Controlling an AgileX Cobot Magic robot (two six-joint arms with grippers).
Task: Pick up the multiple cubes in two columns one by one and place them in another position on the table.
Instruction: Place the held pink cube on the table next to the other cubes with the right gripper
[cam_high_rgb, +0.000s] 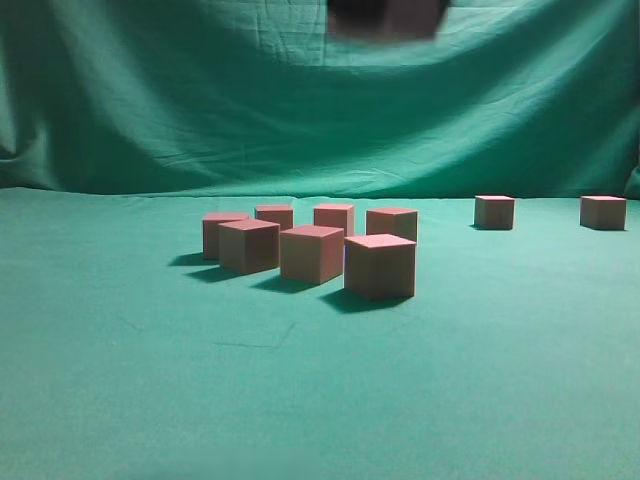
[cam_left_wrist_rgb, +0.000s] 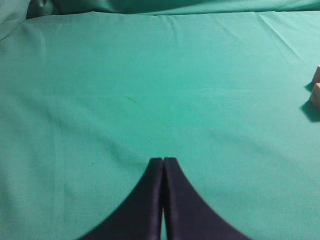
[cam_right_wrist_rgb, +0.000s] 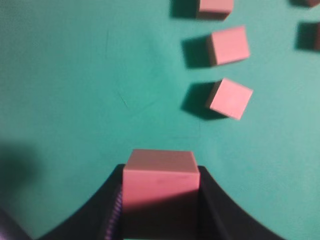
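I'm carrying one small matte pinkish-red cube (cam_right_wrist_rgb: 160, 182) pinched in my right gripper (cam_right_wrist_rgb: 161, 210) high over the green cloth table (cam_high_rgb: 320, 400), left gripper (cam_left_wrist_rgb: 163, 165) pressed together, so next I'd guess it needs lowering toward the cluster of cubes near the table's centre.

Dim, soft light on my feeds. In the exterior view the cubes (cam_high_rgb: 380, 266) throw shadows lower left on the surface (cam_high_rgb: 300, 400); a dark blur sits top centre. My right wrist view is motion-soft, its held cube (cam_right_wrist_rgb: 161, 185) shaded below.
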